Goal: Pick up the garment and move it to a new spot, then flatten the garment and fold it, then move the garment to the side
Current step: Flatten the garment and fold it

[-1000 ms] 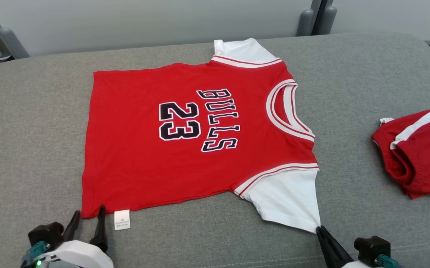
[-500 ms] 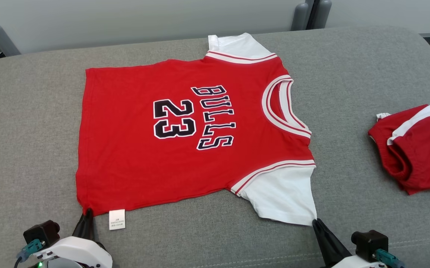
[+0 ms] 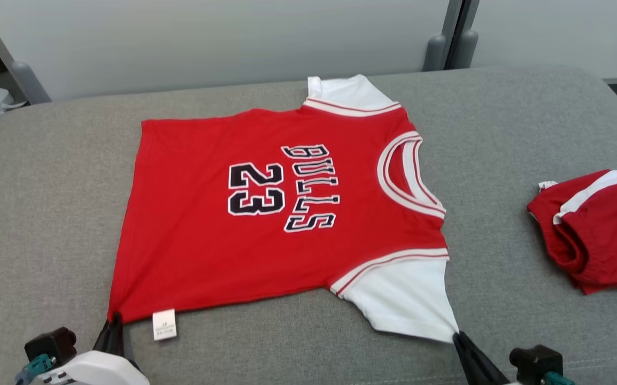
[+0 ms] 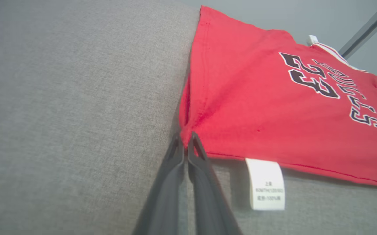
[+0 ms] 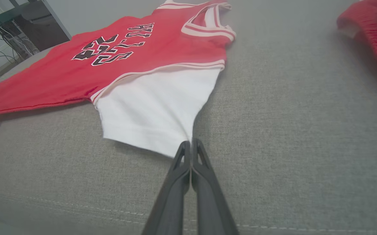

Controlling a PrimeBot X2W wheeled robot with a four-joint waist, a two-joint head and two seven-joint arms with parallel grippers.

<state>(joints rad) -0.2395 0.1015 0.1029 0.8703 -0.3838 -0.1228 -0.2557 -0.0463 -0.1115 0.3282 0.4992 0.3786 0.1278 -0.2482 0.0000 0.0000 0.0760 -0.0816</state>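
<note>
The garment [image 3: 265,214] is a red jersey with white sleeves and "BULLS 23" in black, spread flat on a grey cushion, collar to the right. My left gripper [image 3: 112,323] is shut on the garment's near hem corner [image 4: 186,137], beside a white care label [image 4: 266,184]. At the lower right, my right gripper [image 3: 458,338] is shut on the tip of the near white sleeve [image 5: 155,111], which is pulled into a point [image 5: 188,142].
A second red garment with a white band [image 3: 597,230] lies bunched at the right edge of the grey cushion [image 3: 501,160]. Behind the cushion stands a pale wall with two grey posts [image 3: 450,45]. Bare cushion lies to the left [image 4: 77,98].
My left gripper moved up to the hem corner and shut on it. The right gripper kept its hold on the sleeve tip. The head camera has shifted a little.
</note>
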